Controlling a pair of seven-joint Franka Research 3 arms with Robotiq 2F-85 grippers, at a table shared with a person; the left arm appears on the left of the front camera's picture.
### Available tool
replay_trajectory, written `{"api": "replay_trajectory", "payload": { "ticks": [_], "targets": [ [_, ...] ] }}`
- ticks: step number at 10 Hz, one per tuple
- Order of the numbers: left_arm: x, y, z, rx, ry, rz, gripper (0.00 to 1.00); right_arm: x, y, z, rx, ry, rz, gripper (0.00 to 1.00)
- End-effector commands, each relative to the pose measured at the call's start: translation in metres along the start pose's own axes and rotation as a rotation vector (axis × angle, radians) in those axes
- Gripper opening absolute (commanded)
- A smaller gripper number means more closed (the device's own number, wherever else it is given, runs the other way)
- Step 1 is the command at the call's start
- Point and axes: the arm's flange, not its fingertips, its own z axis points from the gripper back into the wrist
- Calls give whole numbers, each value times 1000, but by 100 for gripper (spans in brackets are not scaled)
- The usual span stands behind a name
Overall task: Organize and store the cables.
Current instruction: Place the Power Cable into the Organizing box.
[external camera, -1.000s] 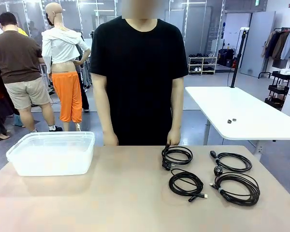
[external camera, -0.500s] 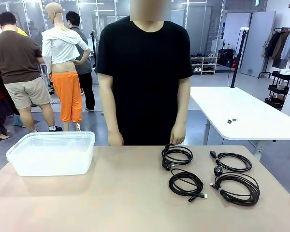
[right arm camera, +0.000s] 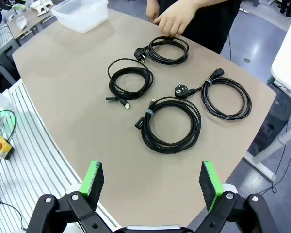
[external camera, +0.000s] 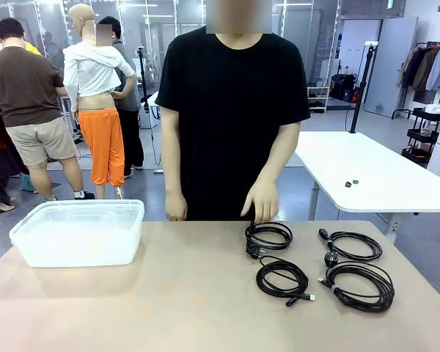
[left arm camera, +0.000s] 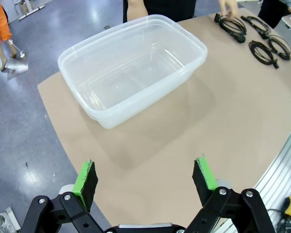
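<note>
Hovering pre-grasp, no cable stowed yet: L gripper (left arm camera: 144, 175) and R gripper (right arm camera: 152, 178) both w/ jaws spread wide, nothing held. Four coiled cables (right arm camera: 178, 91) lie ahead of R gripper, person's hand (right arm camera: 173, 20) at their far edge; clear bin (left arm camera: 150, 99) sits ahead of L gripper. Next prob: R drops onto nearest coil (right arm camera: 145, 119), pinches whole bundle.

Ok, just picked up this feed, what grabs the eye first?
Four coiled black cables lie grouped on the table's right half, and the person's hand reaches down to the farthest coil. On the left sits a clear plastic bin, nothing in it. Both the left gripper and the right gripper hang open, well above the table.
</note>
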Motion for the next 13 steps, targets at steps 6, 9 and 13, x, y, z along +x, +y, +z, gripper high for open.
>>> {"api": "replay_trajectory", "payload": {
  "ticks": [6,9,13],
  "targets": [
    [-2,2,0,-14,-6,-14,100,0,-1,2,7,-7,19,100],
    [-2,2,0,-14,-6,-14,100,0,-1,2,7,-7,19,100],
    [-2,2,0,-14,-6,-14,100,0,-1,2,7,-7,19,100]
  ]
}}
